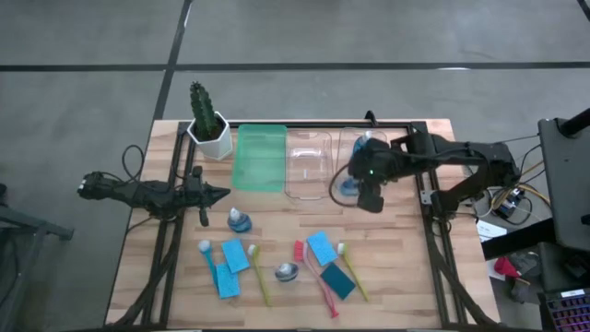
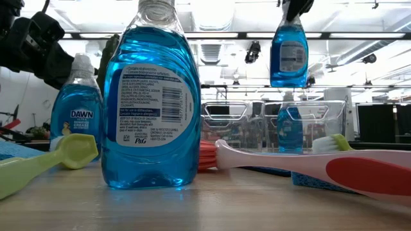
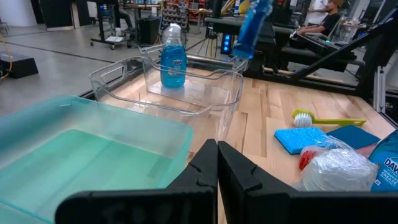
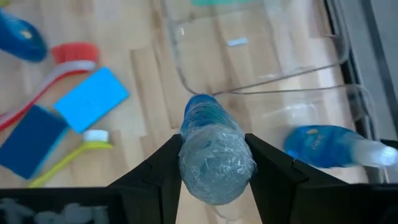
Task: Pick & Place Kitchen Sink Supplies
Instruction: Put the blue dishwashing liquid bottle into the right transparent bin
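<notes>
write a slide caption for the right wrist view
Right gripper holds a blue soap bottle by its cap above the clear bin, a second bottle beside it.

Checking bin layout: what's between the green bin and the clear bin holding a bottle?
Another clear bin, apparently without contents, sits between the green bin and the bottle's clear bin. High view shows it best.

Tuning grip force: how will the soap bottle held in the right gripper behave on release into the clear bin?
Soap bottle looks nearly full, so probably heavy for its size. Tall and narrow, it may tip. Right gripper holds its wrapped cap, possibly slippery.
</notes>
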